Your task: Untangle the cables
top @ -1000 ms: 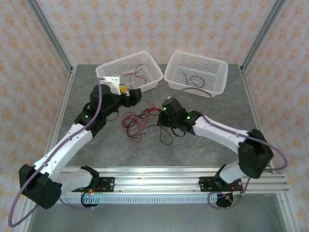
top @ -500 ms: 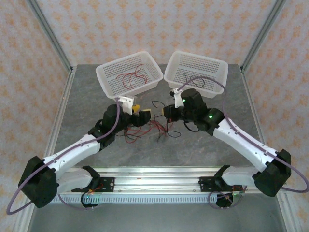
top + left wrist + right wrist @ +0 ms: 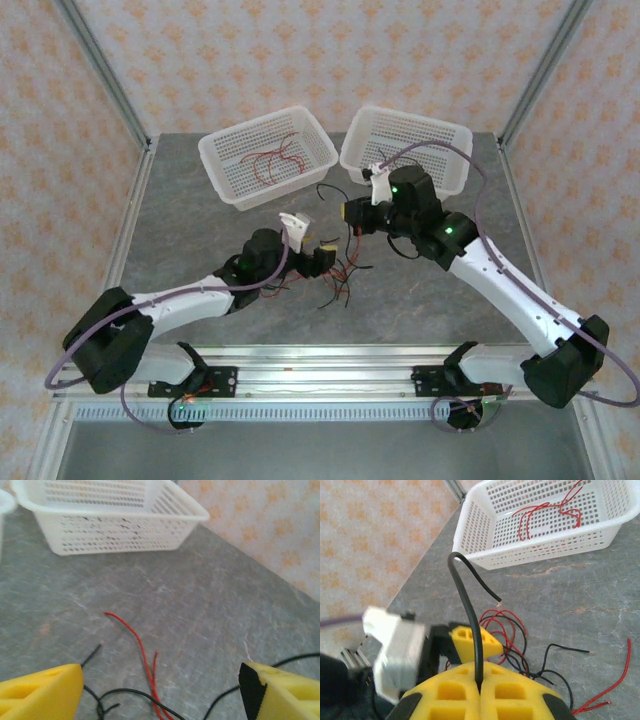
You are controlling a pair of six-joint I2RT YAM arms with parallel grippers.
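Observation:
A tangle of red and black cables [image 3: 335, 278] lies on the grey table just in front of the two baskets. My left gripper [image 3: 322, 252] hangs low over it, open, with nothing between its yellow fingers [image 3: 42, 690]. In the left wrist view a red cable [image 3: 141, 647] and a black cable [image 3: 131, 693] lie on the table between them. My right gripper [image 3: 350, 213] is raised above the tangle's far side. It [image 3: 480, 681] is shut on a black cable [image 3: 468, 605] that stands up from the jaws and hooks over to a bare end.
Two white perforated baskets stand at the back: the left basket [image 3: 222, 160] holds red cables [image 3: 547, 514], the right basket [image 3: 452, 178] holds a black cable. The left gripper's yellow finger [image 3: 475, 641] is close under the right gripper. A loose red cable [image 3: 615, 680] lies to the right.
The left arm came back from the left basket and dropped low over the tangle, still open. The right gripper rose from the tangle towards the right basket, drawing a black cable up.

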